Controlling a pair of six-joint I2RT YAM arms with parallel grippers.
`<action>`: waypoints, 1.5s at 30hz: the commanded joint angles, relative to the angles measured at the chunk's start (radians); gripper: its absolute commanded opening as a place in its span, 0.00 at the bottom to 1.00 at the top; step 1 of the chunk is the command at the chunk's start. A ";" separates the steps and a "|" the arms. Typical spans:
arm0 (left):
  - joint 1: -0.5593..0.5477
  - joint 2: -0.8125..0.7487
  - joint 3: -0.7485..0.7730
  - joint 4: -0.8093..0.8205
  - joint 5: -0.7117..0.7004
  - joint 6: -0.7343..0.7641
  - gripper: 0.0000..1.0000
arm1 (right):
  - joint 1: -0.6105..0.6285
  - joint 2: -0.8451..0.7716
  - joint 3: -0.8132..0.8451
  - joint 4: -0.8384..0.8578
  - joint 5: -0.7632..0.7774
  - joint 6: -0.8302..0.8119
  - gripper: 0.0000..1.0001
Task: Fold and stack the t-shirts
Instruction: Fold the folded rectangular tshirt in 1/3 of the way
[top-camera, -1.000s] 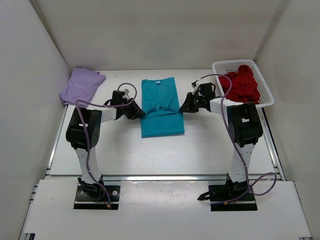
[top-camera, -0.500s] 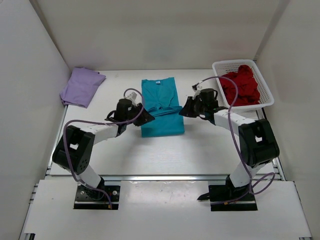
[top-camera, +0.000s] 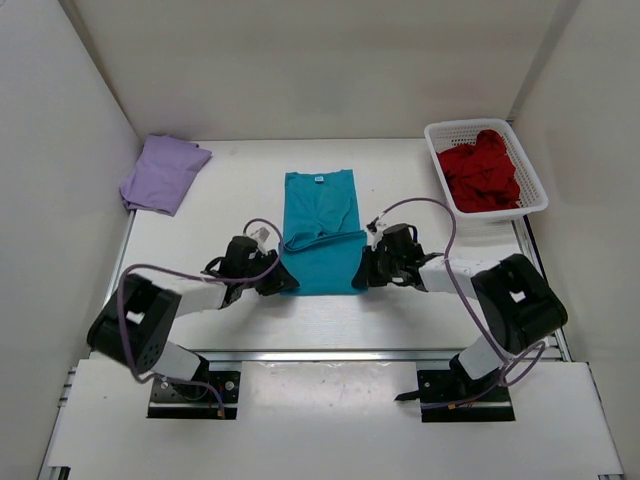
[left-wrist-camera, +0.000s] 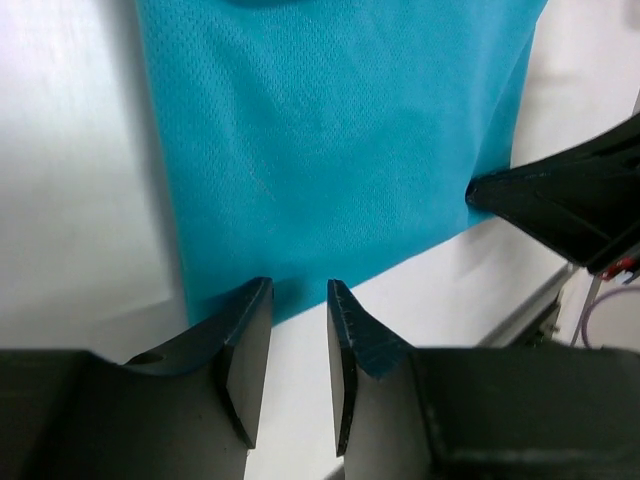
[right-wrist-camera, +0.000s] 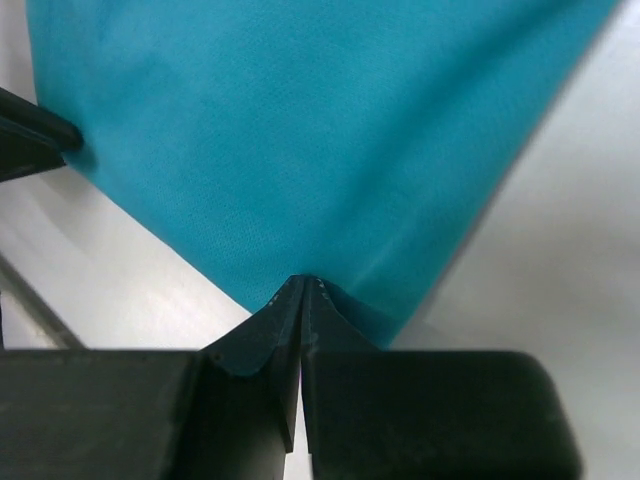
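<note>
Since teal t-shirt (top-camera: 318, 235) is light, limp, thin mesh, take 2 hem corners: right pincer (right-wrist-camera: 303, 285) pinched shut on corner at its tips; left pincer (left-wrist-camera: 292, 300) narrowly open, hem just ahead.

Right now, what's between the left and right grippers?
The teal t-shirt: its near hem spans the stretch from the left gripper to the right gripper, one at each bottom corner. The top view shows it best.
</note>
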 joint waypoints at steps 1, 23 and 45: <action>-0.018 -0.136 -0.034 -0.078 0.000 0.025 0.40 | 0.008 -0.076 0.009 -0.065 0.041 -0.005 0.00; 0.066 -0.236 -0.148 -0.069 0.033 0.051 0.42 | 0.122 0.421 0.552 0.062 -0.054 0.044 0.00; 0.047 -0.121 -0.054 -0.166 -0.075 0.100 0.49 | -0.069 -0.128 0.079 0.059 0.009 0.036 0.15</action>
